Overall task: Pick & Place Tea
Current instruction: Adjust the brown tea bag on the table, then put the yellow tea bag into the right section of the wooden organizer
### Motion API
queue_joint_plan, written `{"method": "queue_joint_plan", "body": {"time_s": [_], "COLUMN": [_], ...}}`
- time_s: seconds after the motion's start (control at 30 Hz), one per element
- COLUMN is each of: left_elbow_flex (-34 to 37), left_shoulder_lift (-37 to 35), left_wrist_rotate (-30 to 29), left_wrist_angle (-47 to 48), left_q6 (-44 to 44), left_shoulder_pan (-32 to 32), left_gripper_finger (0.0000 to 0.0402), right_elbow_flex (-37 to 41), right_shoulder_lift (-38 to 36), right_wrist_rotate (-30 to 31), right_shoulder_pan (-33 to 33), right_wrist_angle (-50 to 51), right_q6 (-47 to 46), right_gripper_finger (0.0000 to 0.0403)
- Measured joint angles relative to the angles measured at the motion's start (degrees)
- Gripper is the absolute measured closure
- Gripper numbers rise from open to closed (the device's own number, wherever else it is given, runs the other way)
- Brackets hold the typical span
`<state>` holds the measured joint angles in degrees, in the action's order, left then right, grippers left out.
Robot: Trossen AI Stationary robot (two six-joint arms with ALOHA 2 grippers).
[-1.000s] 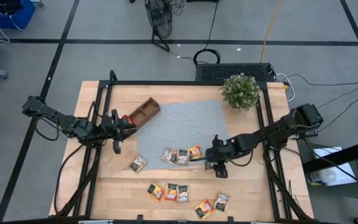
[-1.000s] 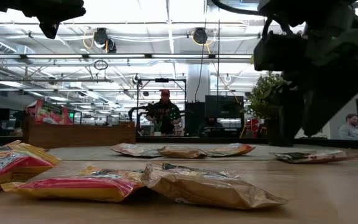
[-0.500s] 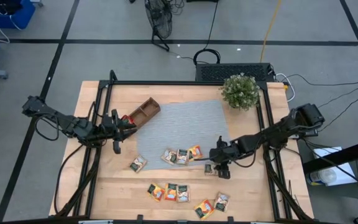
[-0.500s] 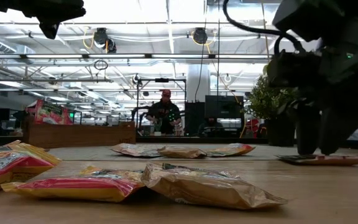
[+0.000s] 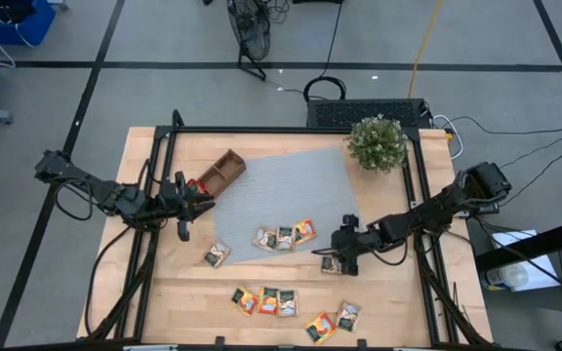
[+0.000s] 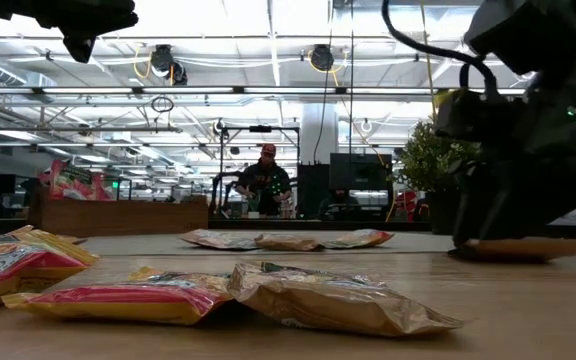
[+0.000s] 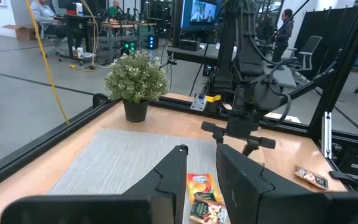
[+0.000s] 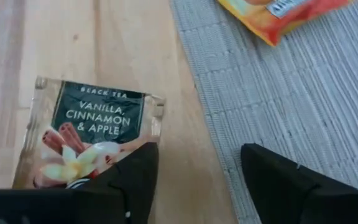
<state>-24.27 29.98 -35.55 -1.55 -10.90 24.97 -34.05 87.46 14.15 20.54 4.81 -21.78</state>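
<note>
Several tea sachets lie flat: three in a row [image 5: 284, 236] on the grey mat [image 5: 281, 190], one [image 5: 217, 255] on the wood, and others along the near edge [image 5: 264, 301]. A "vanilla, cinnamon & apple" sachet [image 8: 86, 140] lies on the wood beside the mat's near edge, by its right corner. My right gripper [image 5: 334, 260] stands open, low over this sachet. My left gripper [image 5: 203, 200] hovers open beside the wooden tray [image 5: 220, 171], which stands on the mat's far left corner. A red sachet [image 6: 73, 180] stands up in the tray. My right gripper comes slanting down from the table's right. One fingertip [image 8: 135, 171] is set on the sachet's corner nearest the mat [image 8: 143, 142]; the other [image 8: 272, 168] stands over the mat's edge, and I cannot tell whether it touches. The sachet lies flat on the wood.
A potted plant [image 5: 377, 142] stands at the far right corner. A black frame [image 5: 164, 156] runs round the table. Two more sachets [image 5: 332, 320] lie near the front edge. In the low view a person [image 6: 264, 180] shows in the room behind.
My right gripper has sunk and tipped further down onto the sachet beside the mat. The mat has slid and turned a little toward the table's far left, carrying the tray and the three sachets with it.
</note>
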Motion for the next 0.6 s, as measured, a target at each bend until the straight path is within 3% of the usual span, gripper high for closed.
{"method": "queue_joint_plan", "body": {"time_s": [0.23,0.4,0.6], "left_elbow_flex": [0.0,0.0,0.0], "left_shoulder_lift": [0.02,0.02,0.0], "left_wrist_rotate": [0.0,0.0,0.0], "left_wrist_angle": [-0.06,-0.23,-0.03], "left_q6": [0.0,0.0,0.0], "left_shoulder_pan": [0.0,0.01,0.0], "left_gripper_finger": [0.0309,0.0309,0.0309], "right_elbow_flex": [-3.15,-7.43,-19.16], "right_shoulder_lift": [-2.44,-4.06,-0.47], "right_wrist_rotate": [-12.08,-9.28,-4.94], "right_shoulder_pan": [2.78,6.98,11.24], "right_wrist_angle": [-8.98,-6.58,13.94], "right_q6": [4.96,9.75,5.42], "right_gripper_finger": [0.021,0.0219,0.0222]}}
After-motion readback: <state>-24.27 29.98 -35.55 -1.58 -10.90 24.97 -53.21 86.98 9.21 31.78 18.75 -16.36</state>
